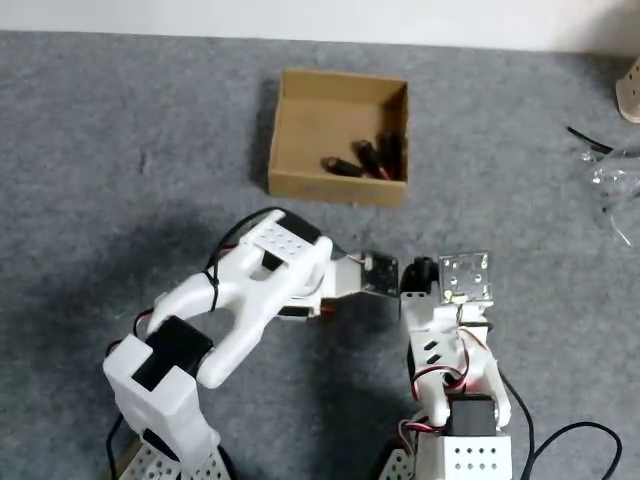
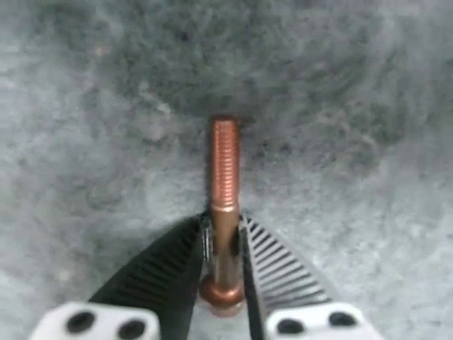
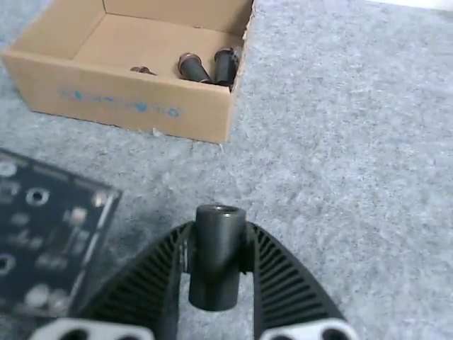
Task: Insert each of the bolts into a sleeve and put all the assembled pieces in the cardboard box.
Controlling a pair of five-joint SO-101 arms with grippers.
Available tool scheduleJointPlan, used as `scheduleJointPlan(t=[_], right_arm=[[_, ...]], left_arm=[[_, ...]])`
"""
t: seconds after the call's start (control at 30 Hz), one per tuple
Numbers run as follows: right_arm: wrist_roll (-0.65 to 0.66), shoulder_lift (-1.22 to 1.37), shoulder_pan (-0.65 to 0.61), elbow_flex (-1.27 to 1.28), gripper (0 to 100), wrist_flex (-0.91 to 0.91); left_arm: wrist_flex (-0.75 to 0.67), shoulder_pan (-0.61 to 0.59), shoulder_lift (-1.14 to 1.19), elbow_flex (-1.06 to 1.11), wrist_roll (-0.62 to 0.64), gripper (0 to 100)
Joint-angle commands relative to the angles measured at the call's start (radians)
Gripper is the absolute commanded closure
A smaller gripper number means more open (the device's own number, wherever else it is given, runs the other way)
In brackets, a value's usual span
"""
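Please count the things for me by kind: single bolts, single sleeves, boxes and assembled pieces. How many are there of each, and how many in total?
Bolt: 1, held in the left gripper
Sleeve: 1, held in the right gripper
Cardboard box: 1
Assembled pieces: 3, lying inside it
Total: 6

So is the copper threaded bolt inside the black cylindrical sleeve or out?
Out. The left gripper clamps the bare copper bolt; the right gripper clamps the black sleeve, its bore empty.
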Motion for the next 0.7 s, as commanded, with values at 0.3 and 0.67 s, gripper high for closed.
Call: scheduleJointPlan(t=[0.3, 0.67], right_arm=[[-0.003, -0.012, 0.013, 0.054, 99.4, -0.039], [-0.002, -0.012, 0.013, 0.056, 99.4, -0.041]], left_arm=[[-0.255, -0.294, -0.4, 0.113, 0.672, 99], [-0.502, -0.367, -0.671, 0.371, 0.571, 99]])
